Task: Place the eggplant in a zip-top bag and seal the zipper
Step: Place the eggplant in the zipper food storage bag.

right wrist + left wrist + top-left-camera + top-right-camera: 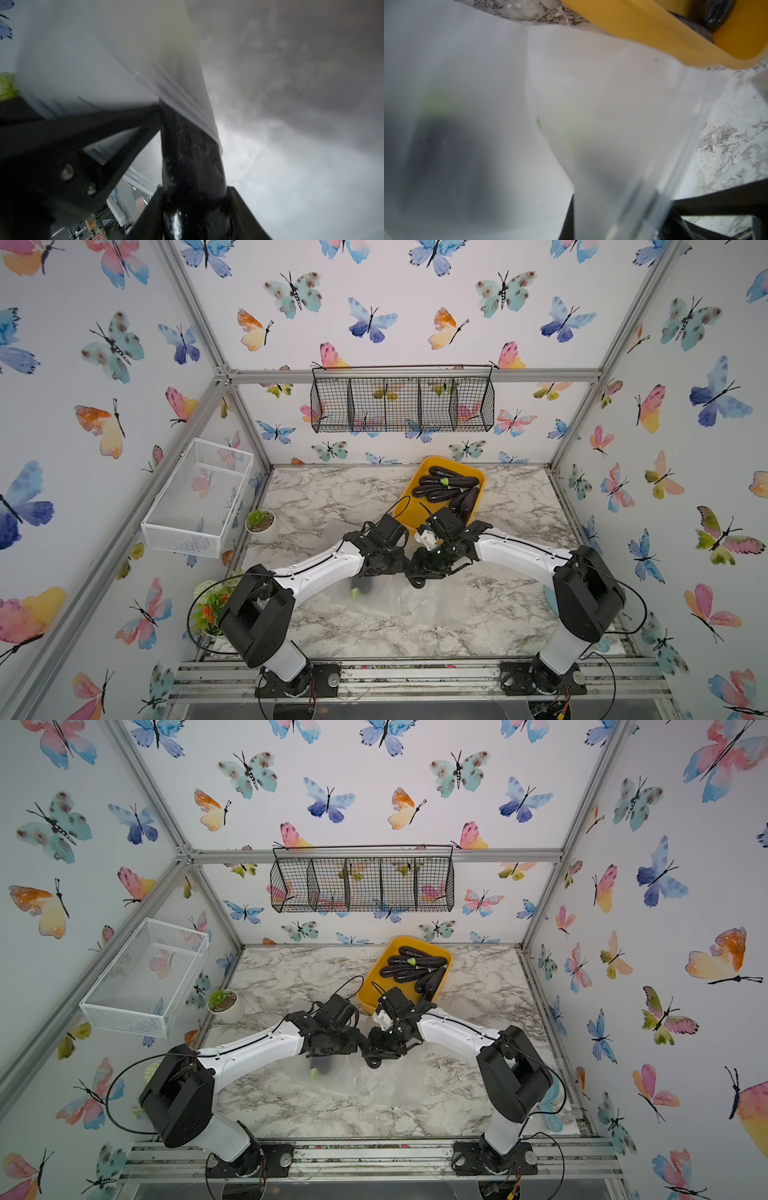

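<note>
A clear zip-top bag (419, 605) (374, 1085) lies on the marble table between my arms. My left gripper (376, 572) (575, 228) is shut on the bag's film near its mouth. My right gripper (415, 572) (191, 207) is shut on a glossy black eggplant (191, 149) that reaches into the bag's mouth. Another eggplant's green stem end (356, 593) (314, 1073) shows blurred through the film, under my left wrist. In the left wrist view the eggplant (436, 149) is a dark shape behind the plastic. The zipper strip (182, 97) runs across the eggplant.
A yellow tray (415, 514) with several more eggplants (444, 487) stands just behind both wrists. At the table's left are a small potted succulent (259, 521) and a flower pot (210, 605). A white mesh basket (199, 497) and a black wire basket (401, 404) hang on the walls.
</note>
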